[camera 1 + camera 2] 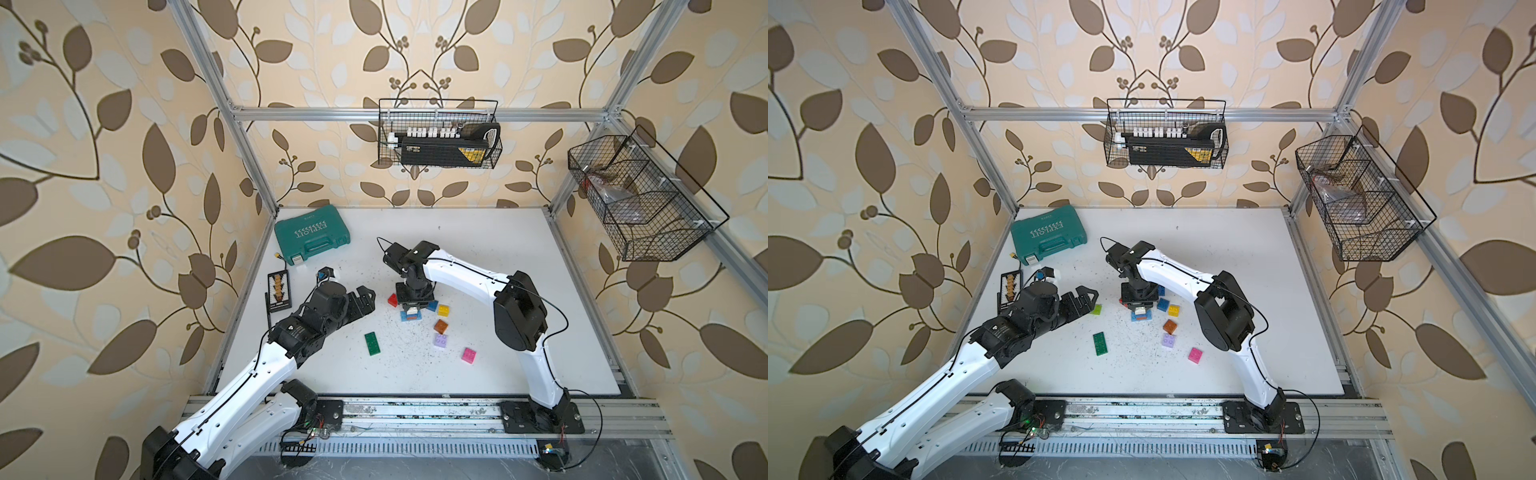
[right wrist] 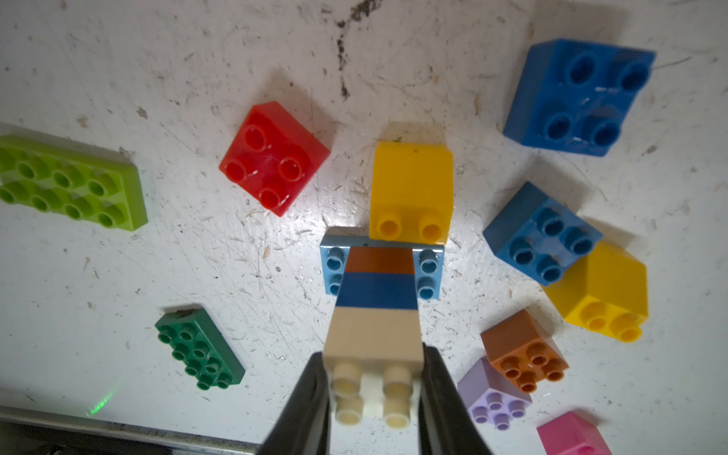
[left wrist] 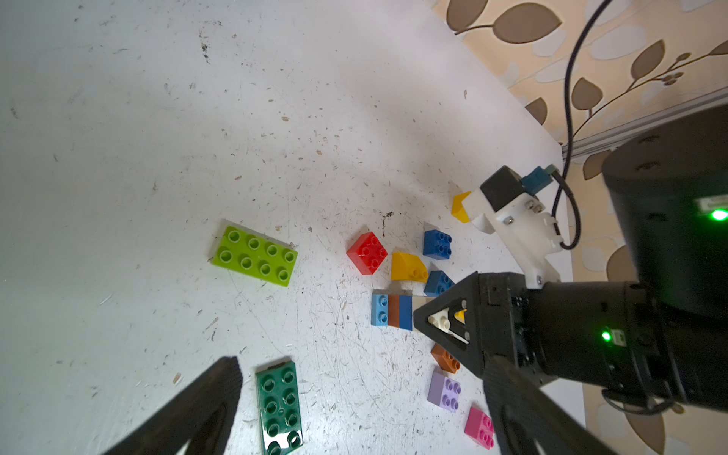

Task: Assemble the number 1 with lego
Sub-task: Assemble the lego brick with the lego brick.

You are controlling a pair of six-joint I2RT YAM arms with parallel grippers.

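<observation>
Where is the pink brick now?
In a top view the pink brick lies near the right arm, apart from its nearest neighbour, the lilac brick.

The scuffed white table (image 1: 540, 249) carries scattered lego bricks (image 1: 441, 326) and a teal case (image 1: 311, 237).

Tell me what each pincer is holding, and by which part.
Right pincer clamps the cream top brick of the stack by its two sides. Left pincer holds nothing.

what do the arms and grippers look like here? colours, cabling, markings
Both arms match: left arm and right arm have white shells, black joint housings and thin black cables running outside. Left gripper and right gripper are black, with triangular open-frame fingers. A green light glows at the right wrist.
</observation>
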